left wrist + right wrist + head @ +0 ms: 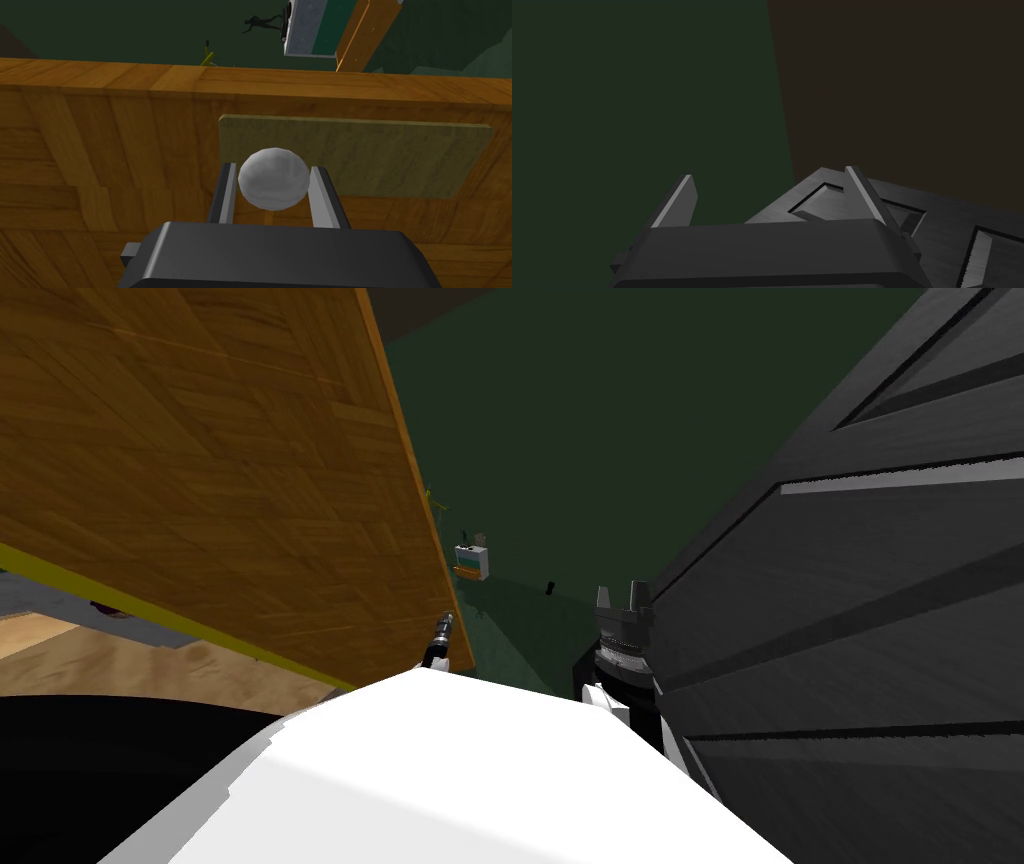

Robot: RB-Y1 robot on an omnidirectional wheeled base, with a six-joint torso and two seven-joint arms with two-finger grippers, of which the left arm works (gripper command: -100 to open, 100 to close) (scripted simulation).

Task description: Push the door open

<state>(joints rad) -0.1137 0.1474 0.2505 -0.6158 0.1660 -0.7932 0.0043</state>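
head, left wrist and right wrist views of the robot at a wooden door (200, 468). the door leaf takes up the upper left of the head view, and its narrow orange edge (405, 458) runs down to the left gripper (443, 628), which lies against the leaf near that edge. in the left wrist view the left gripper (274, 167) faces the door's wood-grain face (100, 150). its two fingers (227, 192) are pinched on the sides of a round grey knob (273, 177), one blade touching each side. the knob stands in front of a flat olive plate (390, 155) set into the door just below the leaf's edge. beyond that edge lies a dark green wall (620, 438), with a small white and green box (471, 560) mounted on an orange bracket. the right gripper (622, 591) is held just beside a dark grey panelled surface (850, 618) on the robot's right, well apart from the door. in the right wrist view its fingers (677, 200) are spread wide with nothing between them, and one corner of the grey panelled surface (832, 200) shows behind the far blade.
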